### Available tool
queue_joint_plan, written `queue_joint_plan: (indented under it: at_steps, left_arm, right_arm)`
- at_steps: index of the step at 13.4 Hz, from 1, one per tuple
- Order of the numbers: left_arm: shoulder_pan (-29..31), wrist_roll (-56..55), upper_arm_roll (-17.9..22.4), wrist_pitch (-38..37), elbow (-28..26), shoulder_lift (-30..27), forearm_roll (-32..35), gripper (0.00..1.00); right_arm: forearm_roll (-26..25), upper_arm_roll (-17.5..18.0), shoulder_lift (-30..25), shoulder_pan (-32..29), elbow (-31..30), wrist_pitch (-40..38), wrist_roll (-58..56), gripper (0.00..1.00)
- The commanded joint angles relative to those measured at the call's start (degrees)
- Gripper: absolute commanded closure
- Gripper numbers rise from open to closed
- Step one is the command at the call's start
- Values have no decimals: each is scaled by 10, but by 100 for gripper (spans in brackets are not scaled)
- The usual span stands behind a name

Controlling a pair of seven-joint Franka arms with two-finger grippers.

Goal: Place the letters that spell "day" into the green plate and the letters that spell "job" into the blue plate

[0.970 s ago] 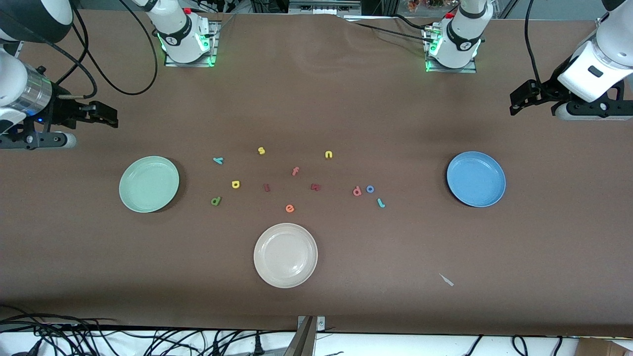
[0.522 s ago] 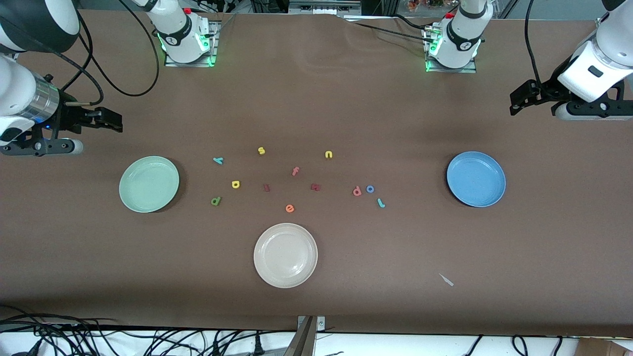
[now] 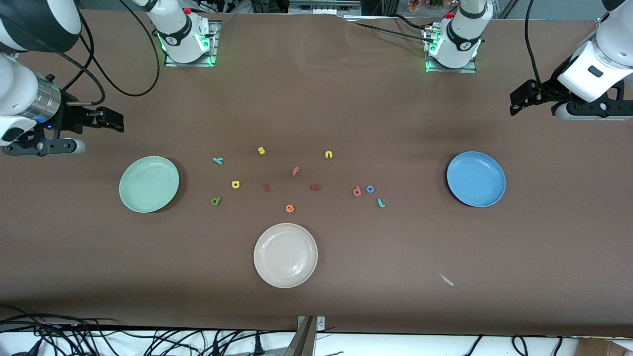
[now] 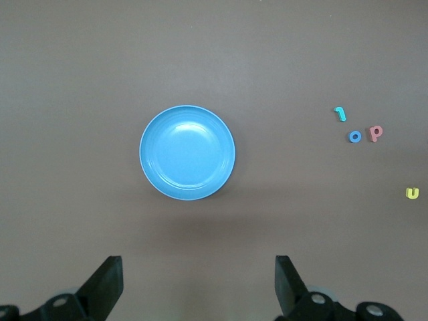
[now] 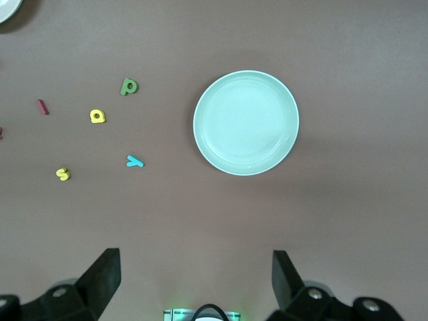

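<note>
Brown desk (image 3: 316, 306), all three plates bare. Left gripper (image 3: 517, 101) and right gripper (image 3: 111, 121) spread wide, empty, hanging above desk edges. Best start: green "d" (image 3: 215, 200) beside green plate (image 3: 129, 202), pinched squarely.

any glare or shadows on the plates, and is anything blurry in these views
Front view: the cream plate shows a faint sheen near its rim; the green plate and blue plate each cast a dark crescent of shadow on the table. Left wrist view: soft ring highlights inside the blue plate, sharp focus. Right wrist view: green plate evenly lit, letters crisp.
</note>
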Motion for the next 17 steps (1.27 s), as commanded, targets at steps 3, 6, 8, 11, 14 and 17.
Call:
queue_joint_plan:
  at_steps: [3,6,8,11,14,17]
  left_arm:
    - [3,1,1,-4,9,0,-17,0]
    - [4,1,1,-4,9,0,-18,0]
    - [4,1,1,-4,9,0,-18,0]
    - [5,1,1,-4,9,0,-17,0]
    - [5,1,1,-4,9,0,-18,0]
    - [5,1,1,-4,9,0,-18,0]
  right_arm:
    - [3,3,-1,16,2,1,2,0]
    - [19,3,0,35,1,2,6,0]
    - [19,3,7,54,1,2,15,0]
    - [19,3,20,85,1,9,67,0]
    - [22,3,51,110,-4,36,72,0]
    - [23,3,71,123,-21,84,90,0]
